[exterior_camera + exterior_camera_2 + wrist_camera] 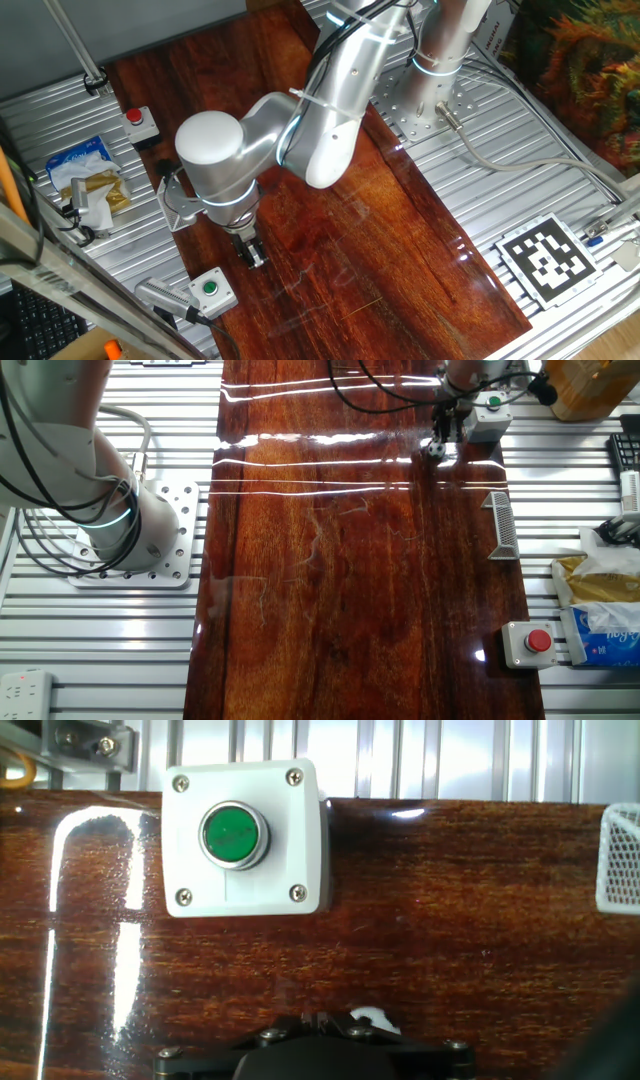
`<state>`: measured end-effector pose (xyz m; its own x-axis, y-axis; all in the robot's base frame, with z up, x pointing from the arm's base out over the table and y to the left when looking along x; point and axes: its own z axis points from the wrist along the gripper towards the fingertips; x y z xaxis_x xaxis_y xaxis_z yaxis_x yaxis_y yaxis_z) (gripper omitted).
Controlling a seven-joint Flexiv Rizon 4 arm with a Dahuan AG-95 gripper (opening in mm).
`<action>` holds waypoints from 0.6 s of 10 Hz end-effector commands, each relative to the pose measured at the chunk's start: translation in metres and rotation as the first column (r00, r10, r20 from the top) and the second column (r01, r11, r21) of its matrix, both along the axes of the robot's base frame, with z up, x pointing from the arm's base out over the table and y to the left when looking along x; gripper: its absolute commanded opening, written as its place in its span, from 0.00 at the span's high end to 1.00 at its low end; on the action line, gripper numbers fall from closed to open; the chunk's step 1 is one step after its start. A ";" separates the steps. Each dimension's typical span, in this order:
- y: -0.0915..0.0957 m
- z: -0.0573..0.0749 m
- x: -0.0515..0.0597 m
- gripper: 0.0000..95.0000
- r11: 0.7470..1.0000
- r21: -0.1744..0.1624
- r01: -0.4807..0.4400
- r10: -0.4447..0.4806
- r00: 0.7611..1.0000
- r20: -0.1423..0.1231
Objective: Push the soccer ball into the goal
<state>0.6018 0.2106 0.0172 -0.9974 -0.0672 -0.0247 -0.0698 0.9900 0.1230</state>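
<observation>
The black two-finger tool (441, 435) stands low over the glossy dark wooden table (350, 590), its jaws pressed together with nothing between them. The tiny white soccer ball with black patches (434, 449) lies right at its fingertips. Just beyond sits the grey box with a green button (244, 838) — farther along the edge, the small white mesh goal (503, 524), well apart.

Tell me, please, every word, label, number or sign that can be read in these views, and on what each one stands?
No text can be read in any view.
Fiducial marker board: a black-and-white square pattern, no letters.
Blue and white packet: print too blurred to read.
Green button box: unlabelled.
Red button box: unlabelled.
</observation>
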 end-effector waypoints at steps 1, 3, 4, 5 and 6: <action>-0.003 0.002 -0.001 1.00 1.000 0.001 -0.010 0.010 1.000 -0.002; -0.010 0.002 -0.004 1.00 1.000 -0.001 -0.019 0.019 1.000 -0.001; -0.017 0.000 -0.003 1.00 1.000 -0.004 -0.028 0.028 1.000 0.000; -0.023 -0.003 -0.003 1.00 0.999 -0.001 -0.034 0.034 0.999 0.001; -0.024 -0.003 -0.003 1.00 0.999 -0.001 -0.036 0.036 0.999 0.002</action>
<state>0.5991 0.1832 0.0140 -0.9938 -0.1070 -0.0287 -0.1097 0.9863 0.1231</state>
